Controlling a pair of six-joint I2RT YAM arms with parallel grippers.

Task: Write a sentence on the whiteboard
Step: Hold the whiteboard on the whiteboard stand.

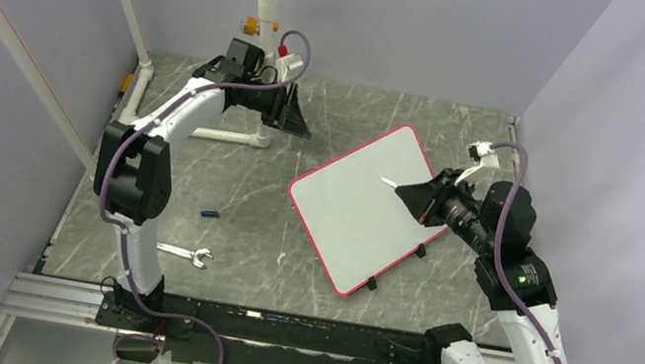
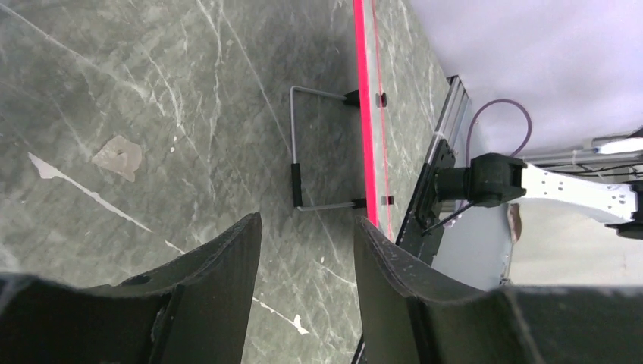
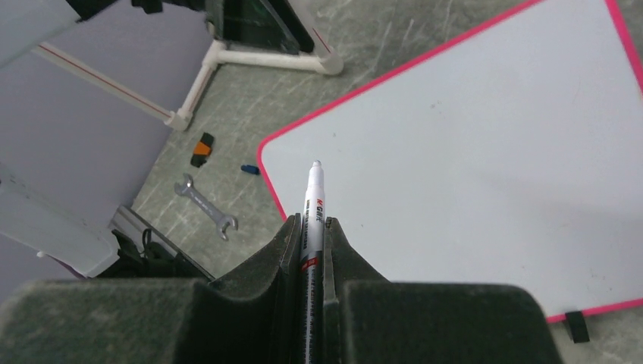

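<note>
The whiteboard (image 1: 352,217) stands propped at a slant on the grey marbled surface (image 1: 247,189), right of the middle and turned so its rounded corners point like a diamond; its face is plain white inside a thin red rim, and small black feet show along the rim at about 5 o'clock. Over its upper right part, toward 1 o'clock from its centre, sits the tip of a white marker (image 1: 388,183), which the right gripper (image 3: 311,227) pinches tightly between its closed fingers, the barrel running out toward the board's 9 o'clock corner in the right wrist view. Whether the tip touches the board cannot be told. The right arm reaches in from the board's 3 o'clock side. At roughly 10 o'clock from the board, well apart from it, the left gripper (image 2: 307,227) hangs above the surface with its fingers spread and nothing between them; its camera sees the board's red edge and a wire stand (image 2: 297,148) beneath it. A small blue piece (image 1: 211,214) lies at 9 o'clock from the board, and a wrench (image 1: 184,254) at 8 o'clock, near the left arm's base.
</note>
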